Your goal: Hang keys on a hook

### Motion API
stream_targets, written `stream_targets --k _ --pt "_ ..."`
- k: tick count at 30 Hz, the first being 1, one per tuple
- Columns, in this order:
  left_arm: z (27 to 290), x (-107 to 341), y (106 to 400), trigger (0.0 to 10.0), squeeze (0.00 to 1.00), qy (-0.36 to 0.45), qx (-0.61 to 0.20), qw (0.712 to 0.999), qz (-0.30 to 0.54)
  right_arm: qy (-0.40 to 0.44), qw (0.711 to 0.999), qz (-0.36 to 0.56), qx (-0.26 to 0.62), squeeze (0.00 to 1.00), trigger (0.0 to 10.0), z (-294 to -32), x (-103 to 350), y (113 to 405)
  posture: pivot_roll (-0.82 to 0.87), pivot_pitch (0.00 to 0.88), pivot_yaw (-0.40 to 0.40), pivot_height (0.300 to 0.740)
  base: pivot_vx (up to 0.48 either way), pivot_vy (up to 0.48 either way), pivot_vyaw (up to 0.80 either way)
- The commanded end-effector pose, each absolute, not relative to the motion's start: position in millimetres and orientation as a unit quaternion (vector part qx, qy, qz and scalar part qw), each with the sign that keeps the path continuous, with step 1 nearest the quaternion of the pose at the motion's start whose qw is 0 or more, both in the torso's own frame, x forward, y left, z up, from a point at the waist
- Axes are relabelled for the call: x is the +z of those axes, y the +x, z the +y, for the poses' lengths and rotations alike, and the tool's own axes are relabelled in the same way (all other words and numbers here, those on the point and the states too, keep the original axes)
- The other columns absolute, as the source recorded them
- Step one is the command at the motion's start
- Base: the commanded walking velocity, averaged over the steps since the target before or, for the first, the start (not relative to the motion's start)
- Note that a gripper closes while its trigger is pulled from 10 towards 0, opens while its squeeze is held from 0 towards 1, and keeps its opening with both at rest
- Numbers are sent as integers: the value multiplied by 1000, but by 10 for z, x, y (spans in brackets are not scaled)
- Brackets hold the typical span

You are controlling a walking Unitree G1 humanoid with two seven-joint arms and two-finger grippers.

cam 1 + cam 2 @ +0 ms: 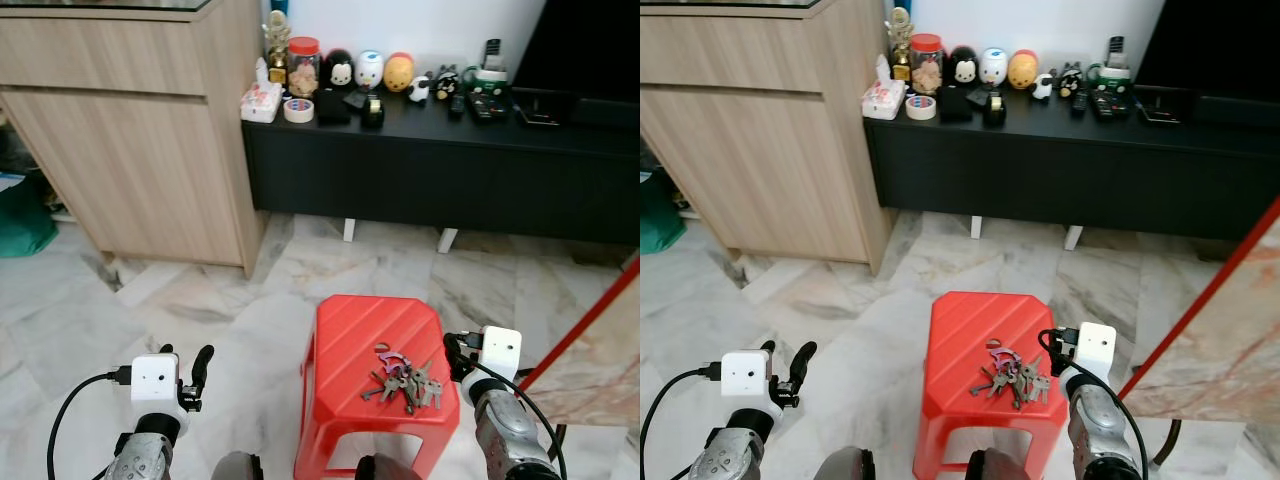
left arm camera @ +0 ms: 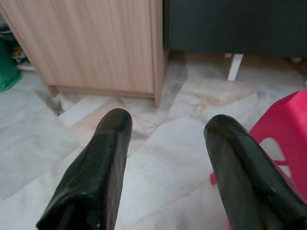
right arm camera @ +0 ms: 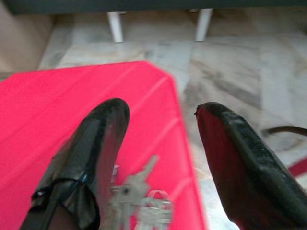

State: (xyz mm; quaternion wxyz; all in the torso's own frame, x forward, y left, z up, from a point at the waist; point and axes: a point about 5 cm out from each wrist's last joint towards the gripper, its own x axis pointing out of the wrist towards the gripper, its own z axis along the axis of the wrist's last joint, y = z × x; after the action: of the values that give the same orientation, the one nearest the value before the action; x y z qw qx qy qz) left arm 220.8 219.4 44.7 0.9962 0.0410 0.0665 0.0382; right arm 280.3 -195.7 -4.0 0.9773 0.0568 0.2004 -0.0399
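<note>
No text, label or number is legible anywhere.

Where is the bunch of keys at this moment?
The keys lie on the red stool, toward its right edge, just beside the right claw.

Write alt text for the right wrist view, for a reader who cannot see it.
The right gripper hangs open over the edge of a red plastic stool, its two black fingers spread above a bunch of keys lying on the seat. Beyond the stool lie a marble floor and two white furniture legs.
</note>
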Motion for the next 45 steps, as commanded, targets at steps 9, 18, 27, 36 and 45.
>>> stream_targets --k 9,18,27,36,45 --pt "2172 419 2212 10000 0 40 37 996 68 56 972 227 -16 0 10000 -1870 -134 2727 76 22 -83 625 0 0 419" --pt "2153 415 2214 10000 0 38 34 996 66 47 973 225 -20 0 10000 -1888 -130 2726 74 18 -85 625 0 0 0" --pt "2128 412 2187 10000 0 35 28 997 64 60 970 222 -83 0 10000 -2011 -136 2698 81 26 -85 625 0 0 0" --pt "2147 409 2188 10000 0 36 31 997 66 86 962 237 -108 0 10000 -2019 -177 2673 81 26 -82 625 0 0 -210" --pt "2156 418 2193 10000 0 36 33 997 64 90 962 237 -102 0 10000 -1963 -181 2683 86 26 -80 625 0 0 0"
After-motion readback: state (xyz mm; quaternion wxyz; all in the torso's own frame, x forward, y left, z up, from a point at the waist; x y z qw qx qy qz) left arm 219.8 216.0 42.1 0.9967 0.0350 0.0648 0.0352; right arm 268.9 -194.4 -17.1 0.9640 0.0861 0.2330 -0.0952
